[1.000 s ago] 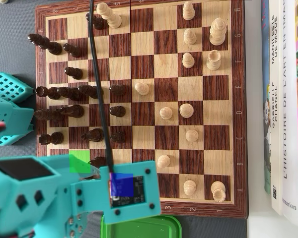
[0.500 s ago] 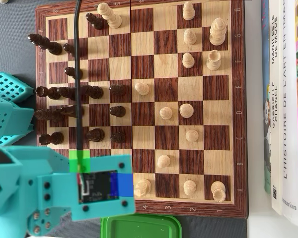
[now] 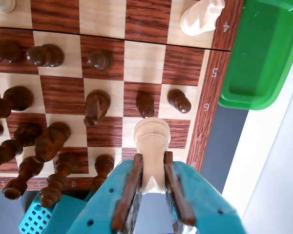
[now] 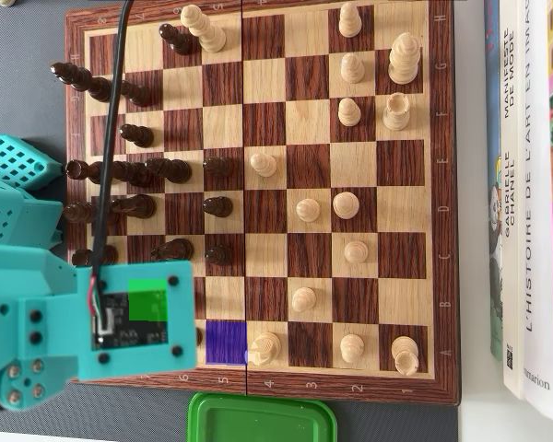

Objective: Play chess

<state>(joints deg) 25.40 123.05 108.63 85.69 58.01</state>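
Note:
In the wrist view my gripper (image 3: 153,157) is shut on a light wooden chess piece (image 3: 152,139), one brown finger (image 3: 131,190) on each side of its stem. The piece is over the chessboard (image 3: 205,112) near its numbered rim, just behind two dark pawns (image 3: 145,104) (image 3: 178,100). In the overhead view the teal arm and its camera mount (image 4: 129,318) cover the board's lower left corner and hide the gripper and the held piece. A green patch (image 4: 147,301) lies on the mount and a blue patch (image 4: 226,343) on a bottom-row square beside a light knight (image 4: 264,347).
Dark pieces crowd the left columns (image 4: 120,170) and light pieces stand on the right half (image 4: 350,203). A green tray (image 4: 263,419) lies below the board, also at the upper right of the wrist view (image 3: 261,53). Books (image 4: 535,184) lie right of the board.
The arm has swung left along the board's bottom edge, from over the blue-marked square to the lower left corner. That uncovered the light knight in the bottom row.

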